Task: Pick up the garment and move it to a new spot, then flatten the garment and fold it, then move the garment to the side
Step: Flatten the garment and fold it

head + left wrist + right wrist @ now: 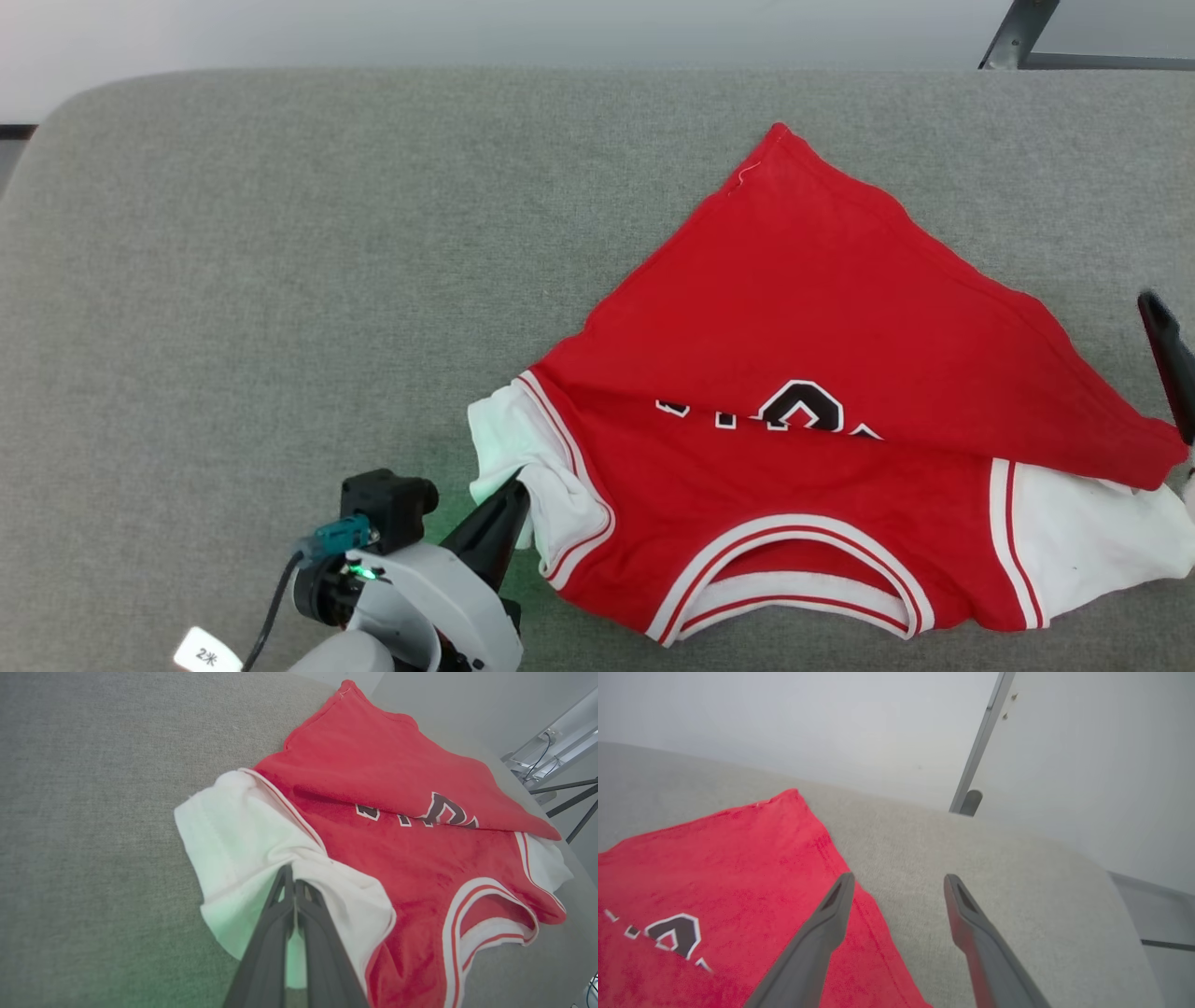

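Note:
The garment (812,336) is a red jersey with white sleeves and striped trim, lying on the grey cushion right of centre. Its lower half is folded up over the print, so only part of the black number (801,408) shows. The collar faces the near edge. My left gripper (516,493) is shut on the white left sleeve (243,840), its fingers pinched together in the cloth (292,882). My right gripper (899,882) hangs open above the garment's right edge (738,896), holding nothing. One dark finger (1167,359) shows at the right border of the head view.
The grey cushioned surface (280,261) stretches wide to the left and behind the garment. Its rounded far edge meets a pale wall. A metal frame leg (1018,33) stands at the back right, with stand legs (570,798) beyond the cushion's right end.

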